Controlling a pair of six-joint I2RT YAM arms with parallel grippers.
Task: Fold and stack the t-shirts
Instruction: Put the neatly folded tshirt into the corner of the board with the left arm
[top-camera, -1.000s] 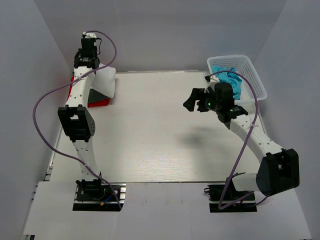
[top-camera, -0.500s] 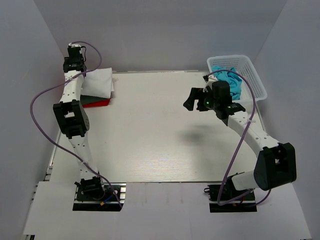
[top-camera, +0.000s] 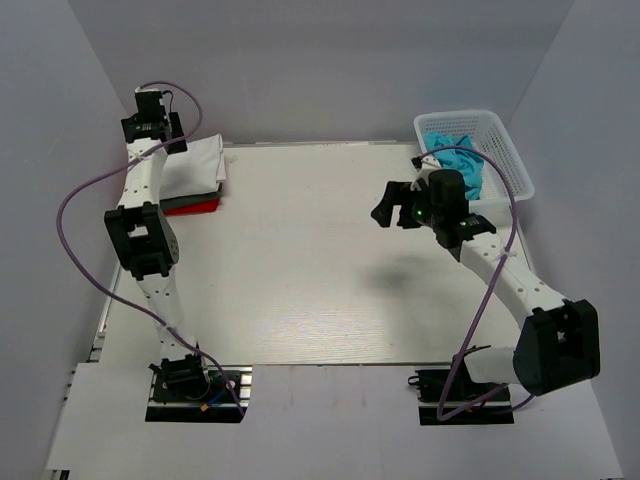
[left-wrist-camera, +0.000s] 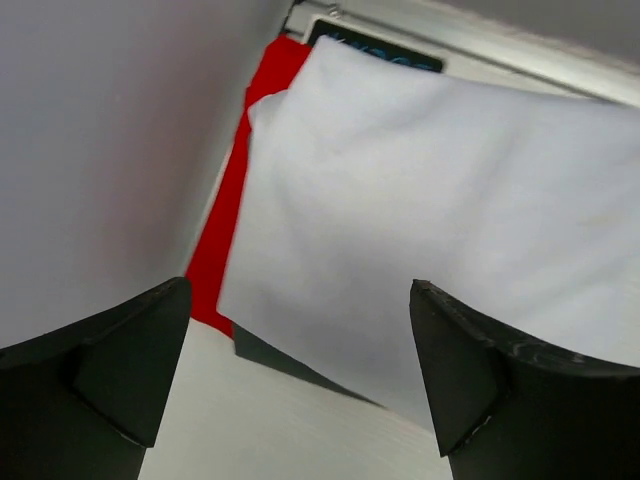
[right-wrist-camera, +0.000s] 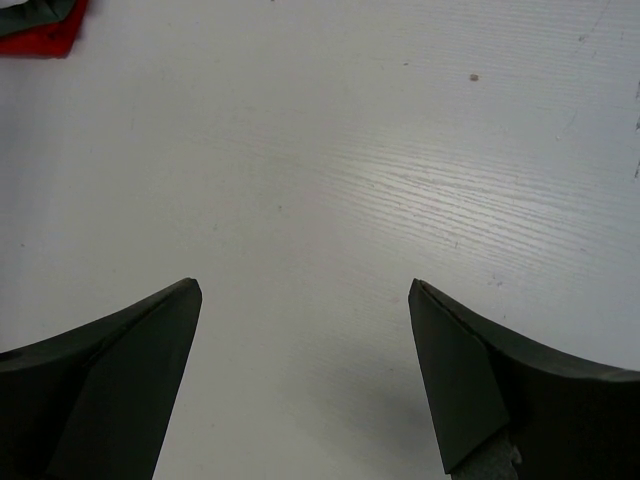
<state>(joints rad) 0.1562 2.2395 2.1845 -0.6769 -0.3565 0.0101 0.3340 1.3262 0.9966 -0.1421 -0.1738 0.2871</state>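
A folded white t-shirt (top-camera: 197, 160) (left-wrist-camera: 450, 200) lies on top of a stack at the table's far left. Under it are a dark grey t-shirt (left-wrist-camera: 268, 350) and a red t-shirt (top-camera: 192, 206) (left-wrist-camera: 225, 230). My left gripper (top-camera: 152, 135) (left-wrist-camera: 300, 288) hangs open just above the stack's left edge, with nothing between its fingers. Turquoise-blue t-shirts (top-camera: 458, 162) lie crumpled in the white mesh basket (top-camera: 505, 150) at the far right. My right gripper (top-camera: 388, 206) (right-wrist-camera: 303, 285) stands open above bare table, left of the basket, holding nothing.
The white table (top-camera: 320, 260) (right-wrist-camera: 400, 180) is enclosed by grey walls close to the stack on the left and the basket on the right. A corner of the red t-shirt (right-wrist-camera: 40, 38) shows at the right wrist view's top left.
My left gripper has opened and let go of the white t-shirt, which dropped flat onto the stack. The left arm drew back toward the left wall. The right arm barely shifted.
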